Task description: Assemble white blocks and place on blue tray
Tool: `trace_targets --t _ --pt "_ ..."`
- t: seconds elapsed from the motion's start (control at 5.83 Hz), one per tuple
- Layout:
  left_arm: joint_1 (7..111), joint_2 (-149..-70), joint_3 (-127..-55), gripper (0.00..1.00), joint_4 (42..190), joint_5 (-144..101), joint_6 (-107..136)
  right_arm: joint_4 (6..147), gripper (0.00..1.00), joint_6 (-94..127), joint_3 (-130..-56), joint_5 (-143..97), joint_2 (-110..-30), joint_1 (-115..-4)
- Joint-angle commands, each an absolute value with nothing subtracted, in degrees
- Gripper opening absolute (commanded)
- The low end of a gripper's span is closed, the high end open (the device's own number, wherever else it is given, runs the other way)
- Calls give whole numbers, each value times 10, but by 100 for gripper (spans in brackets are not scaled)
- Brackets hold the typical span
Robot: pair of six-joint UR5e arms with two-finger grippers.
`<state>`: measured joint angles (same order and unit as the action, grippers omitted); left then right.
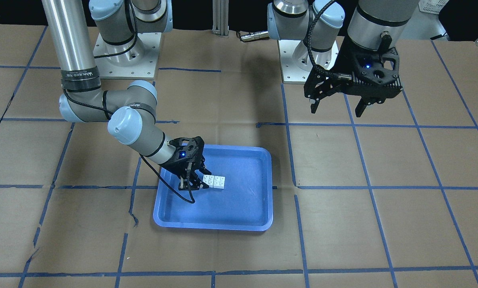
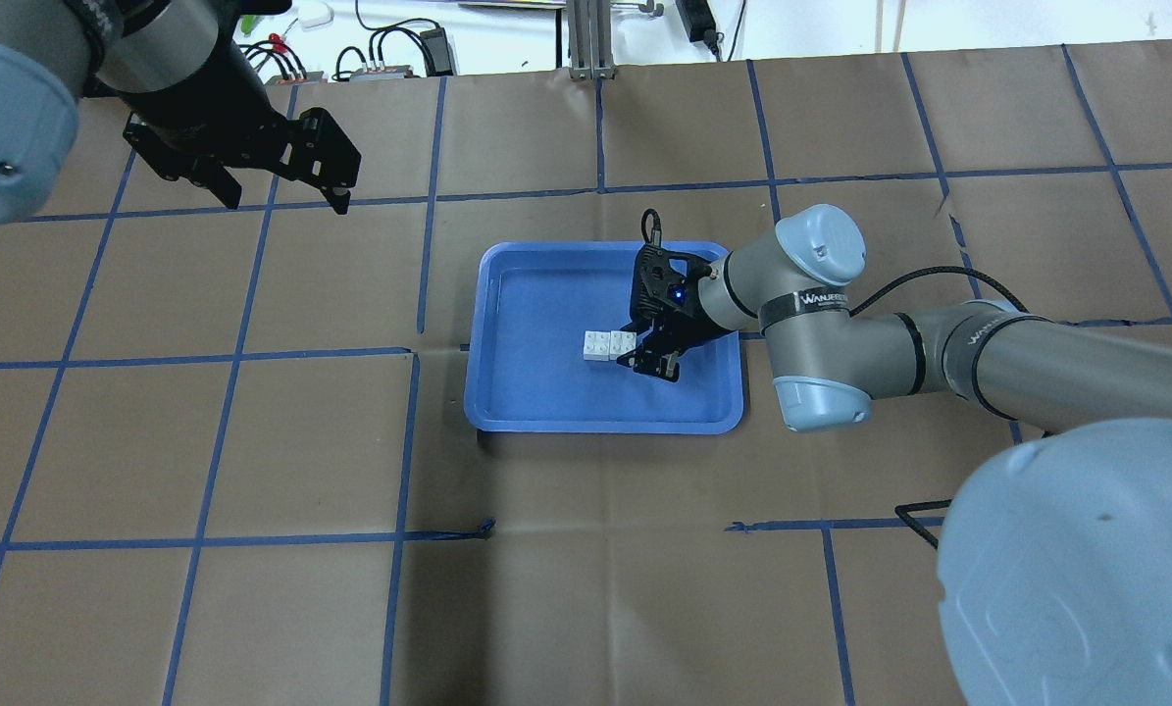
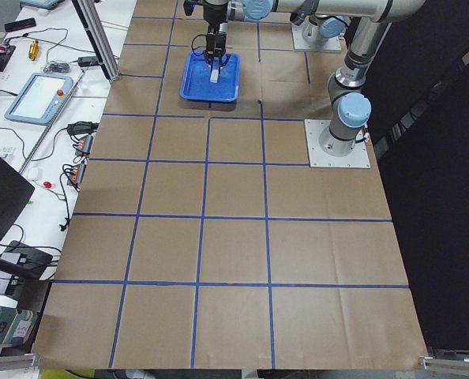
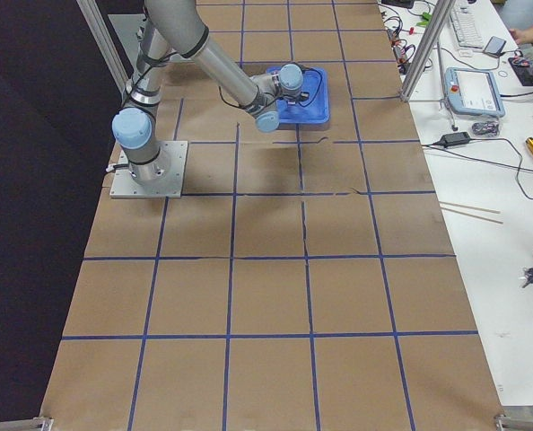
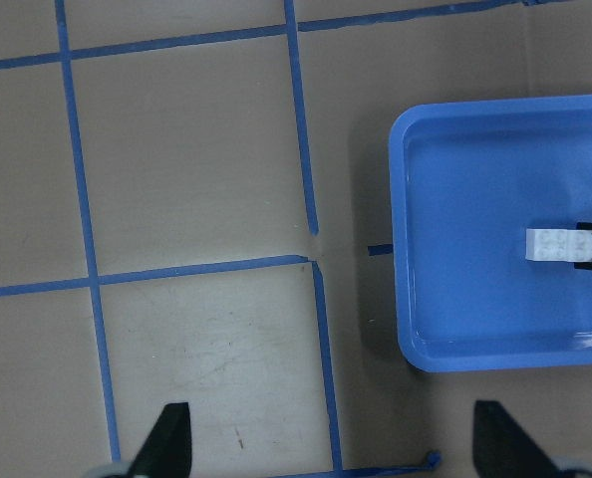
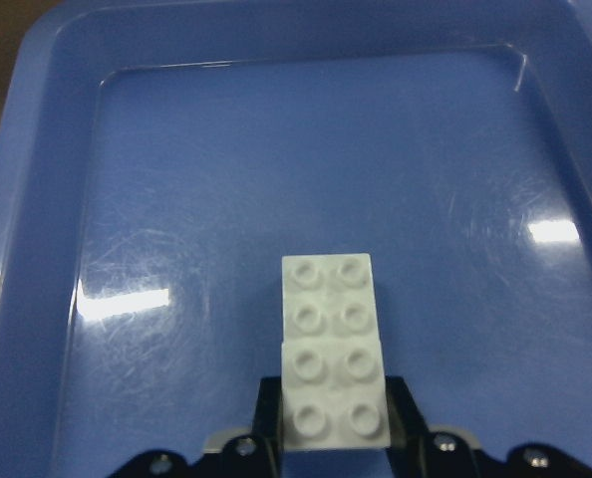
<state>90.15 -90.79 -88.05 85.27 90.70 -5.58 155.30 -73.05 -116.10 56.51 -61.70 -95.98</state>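
Two white blocks (image 1: 214,181) lie side by side, studs up, on the floor of the blue tray (image 1: 213,226). My right gripper (image 1: 191,185) reaches low into the tray. In the right wrist view its jaws are opening around the nearer white block (image 6: 336,398), and the second block (image 6: 326,299) sits flush beyond it. The overhead view shows the blocks (image 2: 610,344) just left of the right gripper (image 2: 649,361). My left gripper (image 2: 277,191) is open and empty, high above the table and far from the tray (image 2: 605,424).
The table is brown paper with a grid of blue tape lines (image 2: 409,441). The arm base plates (image 1: 127,56) stand at the robot's edge. A bench with cables and a teach pendant (image 3: 41,95) runs along the far side.
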Motion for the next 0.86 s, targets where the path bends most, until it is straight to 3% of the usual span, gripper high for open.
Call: trace_targets --t 0.0,0.17,0.34,0.51,0.69 --pt "901 -908 -880 100 853 907 -55 1552 55 -730 -1161 564 -617 -960" --pt "901 -908 -881 100 853 907 -57 1554 55 -732 -1161 549 -618 -960" --pt "901 -908 -880 100 853 907 -55 1554 67 -730 -1160 549 -618 -960" --pt "901 -909 -880 100 853 907 -55 1552 99 -730 -1158 550 -621 -959" --pt "901 -909 -880 100 853 907 -55 1549 100 -729 -1141 562 -624 -959"
